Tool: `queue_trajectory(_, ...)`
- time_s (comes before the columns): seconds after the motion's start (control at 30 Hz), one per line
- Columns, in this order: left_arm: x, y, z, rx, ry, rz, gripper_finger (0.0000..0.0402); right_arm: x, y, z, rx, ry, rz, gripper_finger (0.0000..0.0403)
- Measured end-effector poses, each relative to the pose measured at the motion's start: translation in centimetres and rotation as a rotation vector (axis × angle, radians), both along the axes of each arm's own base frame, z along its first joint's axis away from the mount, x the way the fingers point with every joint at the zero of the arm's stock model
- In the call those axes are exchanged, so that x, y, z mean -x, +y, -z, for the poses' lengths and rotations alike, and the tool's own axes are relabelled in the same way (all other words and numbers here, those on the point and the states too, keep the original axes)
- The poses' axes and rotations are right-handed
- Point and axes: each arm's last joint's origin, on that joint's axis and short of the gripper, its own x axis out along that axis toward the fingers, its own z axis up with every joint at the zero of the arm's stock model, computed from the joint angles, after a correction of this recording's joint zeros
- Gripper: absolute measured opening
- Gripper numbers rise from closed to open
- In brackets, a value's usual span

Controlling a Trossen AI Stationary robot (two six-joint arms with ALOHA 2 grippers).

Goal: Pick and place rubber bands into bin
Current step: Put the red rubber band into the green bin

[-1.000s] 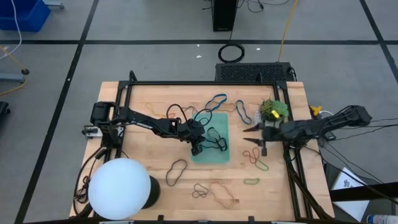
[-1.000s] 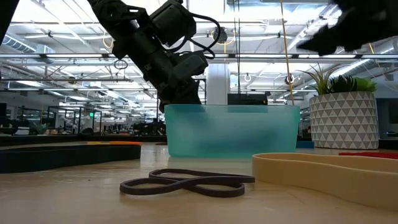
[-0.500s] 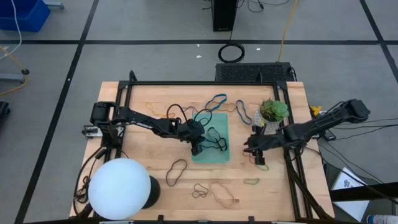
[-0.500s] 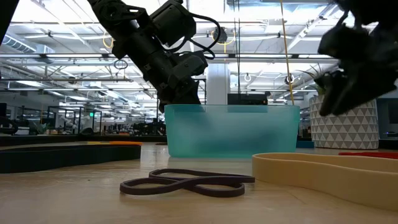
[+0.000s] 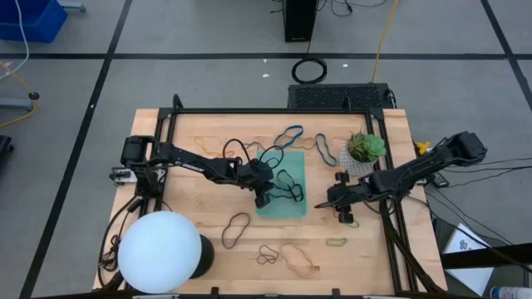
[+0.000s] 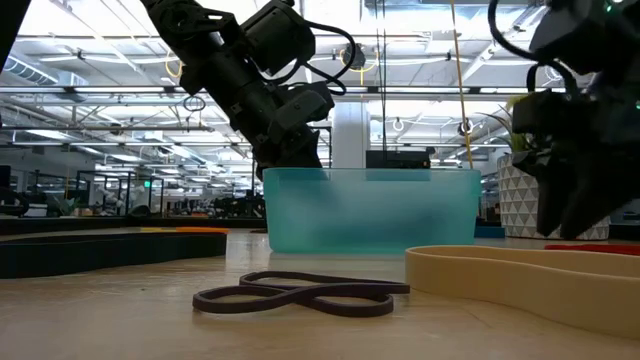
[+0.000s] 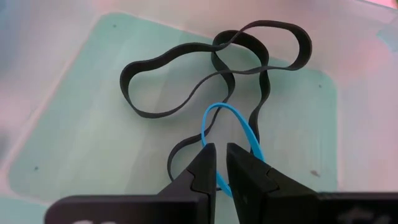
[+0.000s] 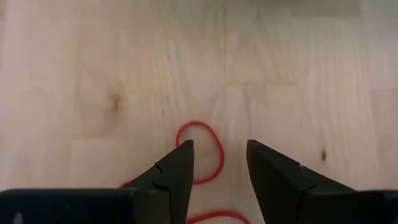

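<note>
The bin [image 5: 281, 193], a shallow teal tray, sat near the middle of the wooden surface [image 5: 208, 249]. Inside it lay a long black rubber band [image 7: 211, 68] in loose loops and a thin blue rubber band [image 7: 231, 134] crossing it. The left pincer [image 7: 216, 163] hung over the bin's left part, its fingers nearly together and pinching the blue band's lower end.

More rubber bands were scattered on the surface around the bin: two blue ones [image 5: 288, 133] and a tan one [image 5: 237, 149] beyond it, a dark one [image 5: 235, 229] in front of it to the left, a tan one and a dark brown one near the front edge, and a green one [image 5: 336, 242] to the front right.

The right pincer [image 8: 219, 163] was low over the bare wood right of the bin, its fingers spread apart and holding nothing, with a small red rubber band [image 8: 200, 152] lying on the wood between them. A potted plant [image 5: 364, 149] stood behind that arm, and a white globe lamp [image 5: 160, 252] at the front left corner.
</note>
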Motion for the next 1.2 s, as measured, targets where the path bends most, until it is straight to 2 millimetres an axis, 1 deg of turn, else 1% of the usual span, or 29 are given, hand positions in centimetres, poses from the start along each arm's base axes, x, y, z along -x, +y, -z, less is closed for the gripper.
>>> queue_trajectory(0.27,0.0,0.0,0.0,-0.001,0.000,0.001,0.0047,-0.3,0.1,1.0,0.019,0.061,0.000,0.0140)
queue_trajectory(0.37,0.0,0.0,0.0,-0.001,-0.001,0.001,0.0047,-0.3,0.1,1.1,0.021,0.067,0.001,0.0128)
queue_trajectory(0.5,0.0,0.0,0.0,-0.001,-0.003,0.001,0.0047,-0.3,0.1,1.2,0.020,0.073,0.002,0.0091)
queue_trajectory(0.7,-0.1,0.0,-0.1,0.001,-0.013,-0.001,0.0047,-0.2,0.1,1.3,0.021,0.078,0.004,0.0012)
queue_trajectory(0.73,-0.1,0.0,-0.1,0.000,-0.017,-0.001,0.0047,-0.2,0.1,1.3,0.023,0.078,-0.001,0.0006)
queue_trajectory(0.8,-0.2,0.0,-0.3,0.000,-0.032,0.000,0.0047,-0.2,0.1,1.3,0.024,0.079,0.001,0.0007)
queue_trajectory(0.87,-0.1,0.0,-0.7,0.000,-0.046,0.000,0.0047,-0.2,0.1,1.3,0.024,0.079,0.006,0.0008)
queue_trajectory(1.0,0.2,0.0,-2.5,-0.001,-0.100,0.000,0.0047,-0.2,0.1,1.3,0.023,0.078,0.007,0.0002)
queue_trajectory(1.1,0.5,0.0,-3.9,-0.001,-0.137,0.000,0.0047,-0.1,0.0,1.0,0.017,0.062,0.006,0.0001)
queue_trajectory(1.2,0.8,-0.1,-4.8,-0.001,-0.160,0.003,0.0047,0.1,0.0,0.6,0.011,0.038,0.007,0.0001)
